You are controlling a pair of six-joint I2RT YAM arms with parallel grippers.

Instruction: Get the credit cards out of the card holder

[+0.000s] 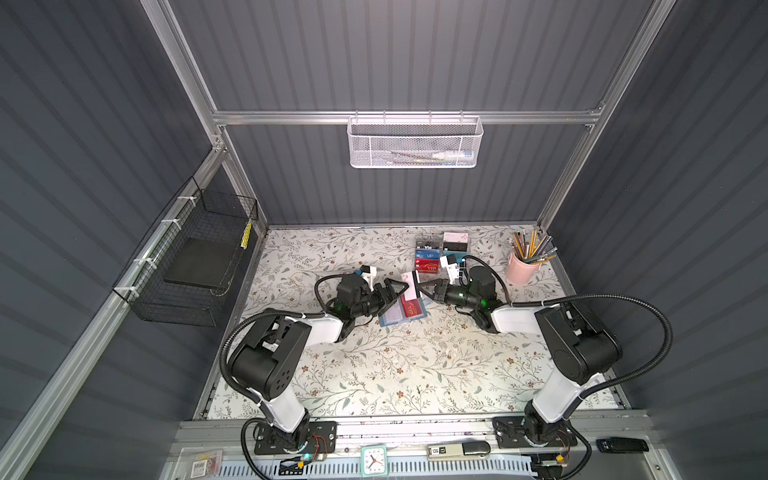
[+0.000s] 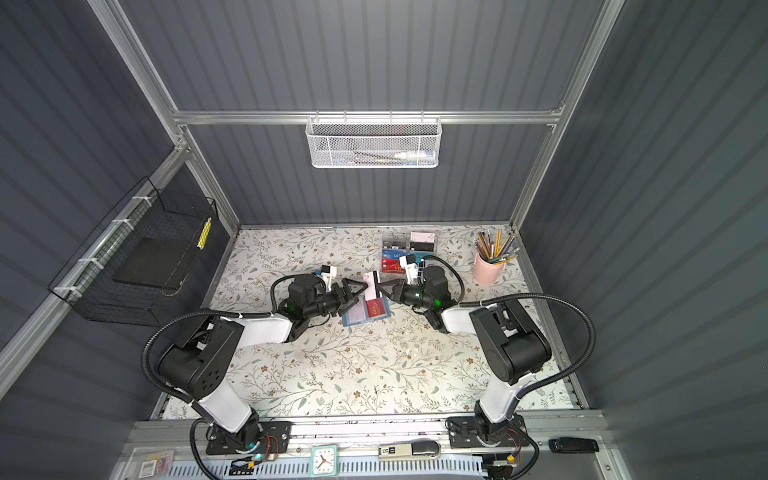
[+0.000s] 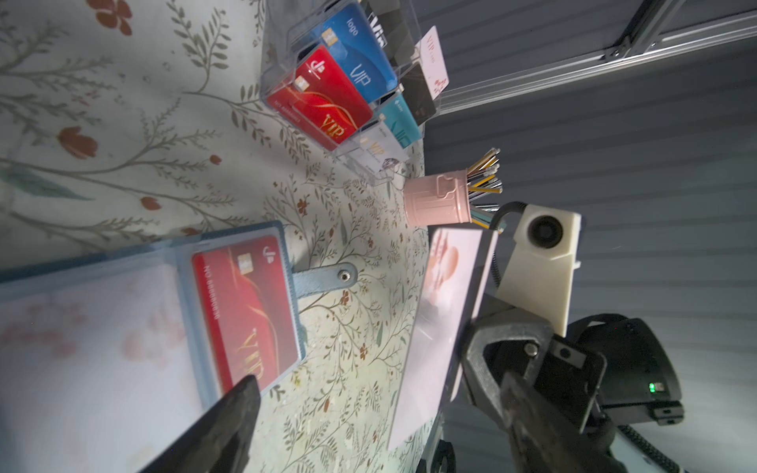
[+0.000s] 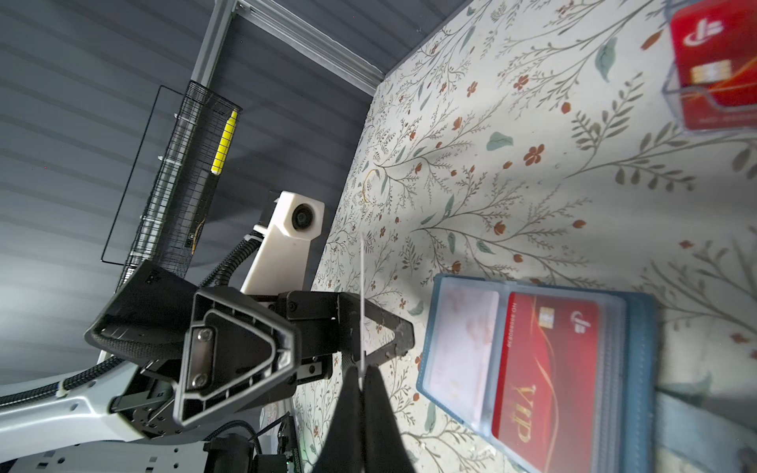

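Card holder (image 1: 390,319) lies open and flat mid-table, with a red card (image 1: 411,309) in its right sleeve. White dark-striped card (image 1: 409,282) is out, standing on edge above the holder's far edge, pinched by the right gripper (image 1: 420,286). Left gripper (image 1: 399,296) faces it from the left, jaws spread and gripping nothing, near finger over the holder. Both forearms are low and nearly level, wrists pointing inward. Clear card rack (image 1: 440,253) sits just beyond the right wrist, pink pencil cup (image 1: 519,268) to its right.

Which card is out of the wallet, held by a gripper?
The white dark-striped card, pinched by the right gripper; the red card sits in the card holder.
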